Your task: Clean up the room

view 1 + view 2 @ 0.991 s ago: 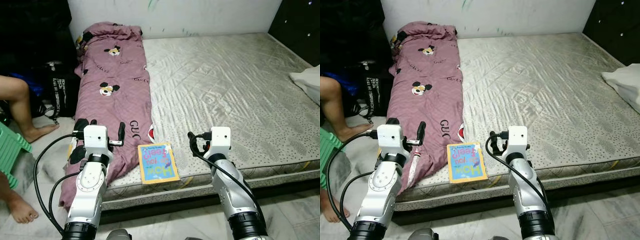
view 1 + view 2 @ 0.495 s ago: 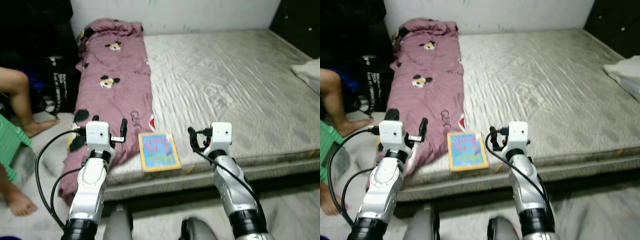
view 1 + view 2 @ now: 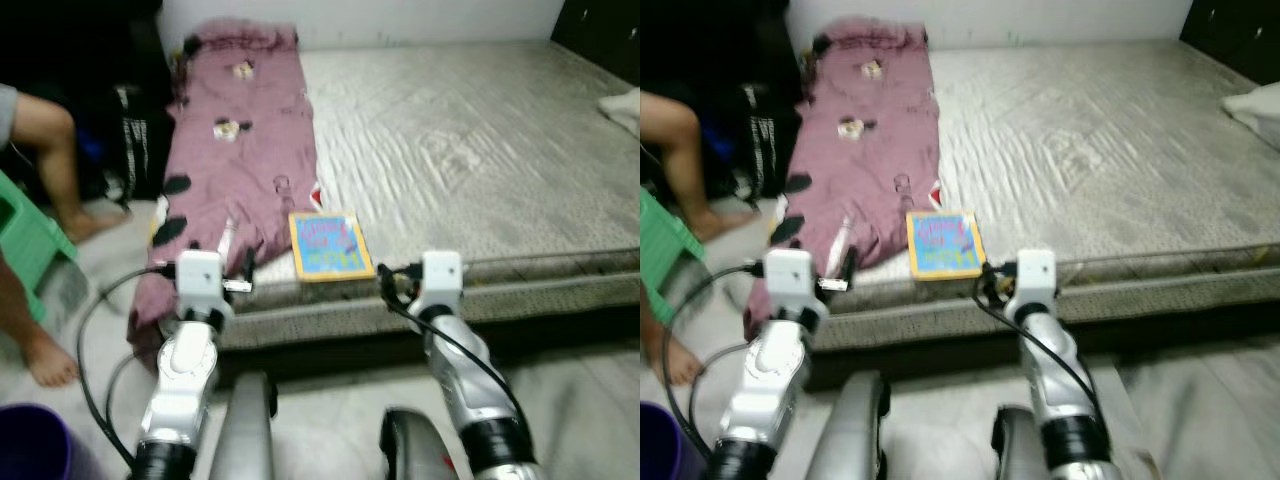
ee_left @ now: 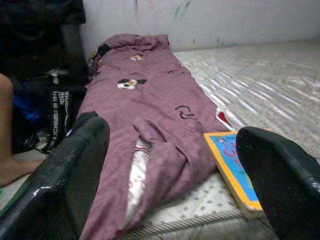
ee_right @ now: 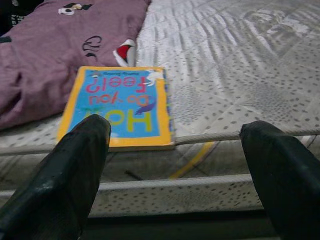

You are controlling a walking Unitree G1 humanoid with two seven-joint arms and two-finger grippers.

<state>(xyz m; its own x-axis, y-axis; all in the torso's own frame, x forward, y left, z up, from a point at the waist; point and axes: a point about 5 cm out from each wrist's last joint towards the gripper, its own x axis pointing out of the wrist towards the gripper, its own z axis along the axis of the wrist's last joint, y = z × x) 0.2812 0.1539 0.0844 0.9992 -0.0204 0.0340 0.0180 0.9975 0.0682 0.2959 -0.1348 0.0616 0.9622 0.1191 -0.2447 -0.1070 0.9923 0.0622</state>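
Where purple blanket (image 3: pixel 240 150) ends, book (image 3: pixel 331 245) beside it, mattress (image 3: pixel 480 150) edge.

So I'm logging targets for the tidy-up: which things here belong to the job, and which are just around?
Job:
- book at the mattress edge
- purple blanket, hanging off the bed

Just around:
- mattress
- green stool
- black bag
- person's leg
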